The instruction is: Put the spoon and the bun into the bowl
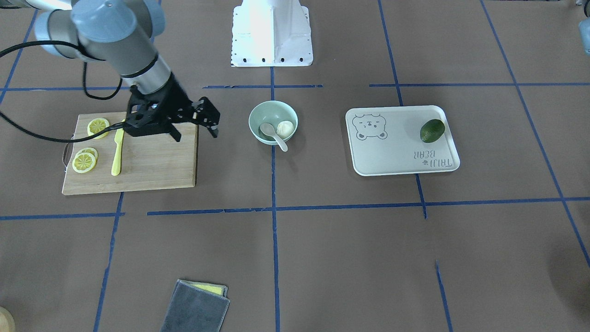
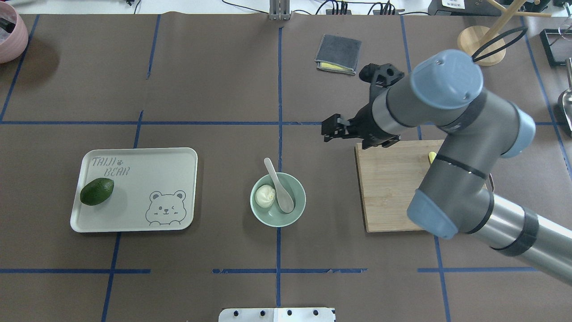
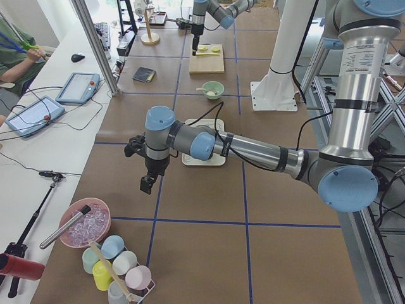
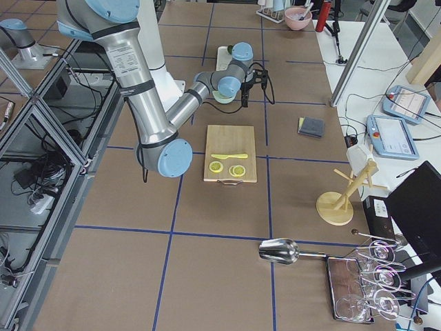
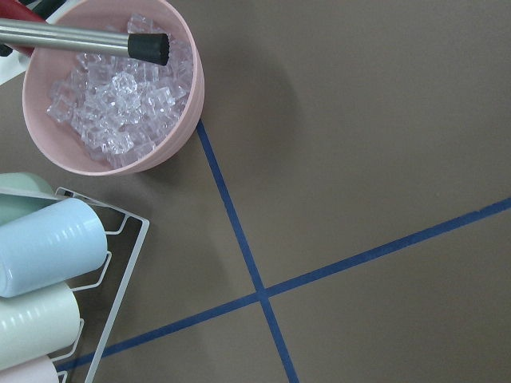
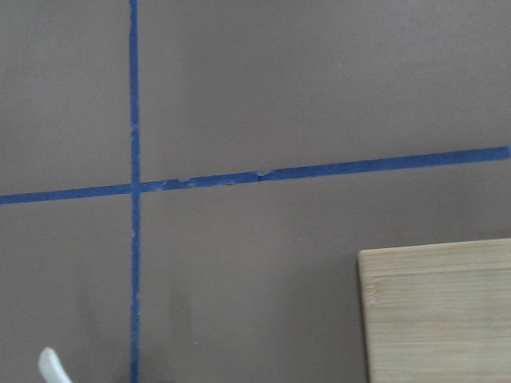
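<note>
Spoon (image 2: 279,188) and bun (image 2: 265,196) both lie in the bowl (image 2: 279,223), mid-counter; the handle points to the far edge. Right gripper (image 1: 196,133), nearer, wide apart and empty, hangs right of the bowl. Left gripper (image 3: 147,183) is at the left end; it's empty, but can't tell whether it's open.

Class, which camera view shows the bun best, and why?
The overhead exterior view: the bun sits unobstructed in the bowl beside the spoon, seen largest. The front-facing view shows it smaller, with less detail. In the side views it is too small to tell; neither wrist view shows it.
</note>
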